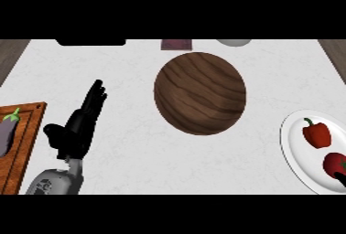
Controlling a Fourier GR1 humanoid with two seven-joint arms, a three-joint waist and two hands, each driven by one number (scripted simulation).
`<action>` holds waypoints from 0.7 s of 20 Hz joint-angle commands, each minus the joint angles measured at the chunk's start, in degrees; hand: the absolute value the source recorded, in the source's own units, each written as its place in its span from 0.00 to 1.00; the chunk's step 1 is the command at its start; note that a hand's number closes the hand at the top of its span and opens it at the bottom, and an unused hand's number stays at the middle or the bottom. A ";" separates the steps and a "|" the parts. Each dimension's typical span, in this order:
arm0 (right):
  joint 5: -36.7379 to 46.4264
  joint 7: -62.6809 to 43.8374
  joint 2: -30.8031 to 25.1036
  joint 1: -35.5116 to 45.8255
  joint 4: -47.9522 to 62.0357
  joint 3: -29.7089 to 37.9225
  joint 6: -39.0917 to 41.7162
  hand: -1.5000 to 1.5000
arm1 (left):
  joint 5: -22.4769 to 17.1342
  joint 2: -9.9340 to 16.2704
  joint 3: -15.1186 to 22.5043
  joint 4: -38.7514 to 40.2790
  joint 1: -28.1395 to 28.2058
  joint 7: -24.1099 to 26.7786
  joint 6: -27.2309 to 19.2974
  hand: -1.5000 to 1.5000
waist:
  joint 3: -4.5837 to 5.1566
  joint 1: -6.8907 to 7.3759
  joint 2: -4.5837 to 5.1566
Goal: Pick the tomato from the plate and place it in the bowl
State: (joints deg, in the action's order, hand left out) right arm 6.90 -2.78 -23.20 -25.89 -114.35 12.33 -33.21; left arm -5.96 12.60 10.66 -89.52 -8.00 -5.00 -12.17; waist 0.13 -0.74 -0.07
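My left robot hand (79, 124) rested spread on the table (128, 164), holding nothing. The tomato (336, 165) sat on the plate (292, 146) far right, bowl (200, 93) waiting between.

- Your white plate (292, 151) runs off the right edge, so its far side is cut off.
- The tomato (336, 165) is clipped there too.
- The eggplant (7, 132) and its wooden board (27, 146) are cut by the left edge.

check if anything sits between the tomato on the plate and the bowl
Nothing visible does: bare counter lies between the tomato on the white plate and the wooden bowl. The red pepper sits beside the tomato, near the path.
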 commanded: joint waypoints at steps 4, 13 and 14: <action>-1.92 -20.58 -7.74 -1.24 -6.10 4.54 9.23 0.00 | 1.02 -1.79 -0.66 2.86 -2.01 1.30 0.00 0.50 | -0.06 0.21 0.11; -5.08 -34.26 -12.24 1.95 -0.48 4.39 20.11 0.00 | 0.69 -2.52 -1.85 5.81 -3.64 1.43 1.92 0.50 | -0.11 0.15 0.10; -0.50 -39.54 -11.63 4.81 -1.74 0.56 18.52 0.00 | 0.94 -1.73 -0.68 0.84 1.49 2.56 2.64 0.50 | -0.09 1.03 0.07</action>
State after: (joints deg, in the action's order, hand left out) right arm 4.70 -36.42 -34.74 -22.10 -116.24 15.18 -17.24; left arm -4.42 10.29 10.27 -86.64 -8.97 -2.98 -11.12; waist 0.05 0.00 0.06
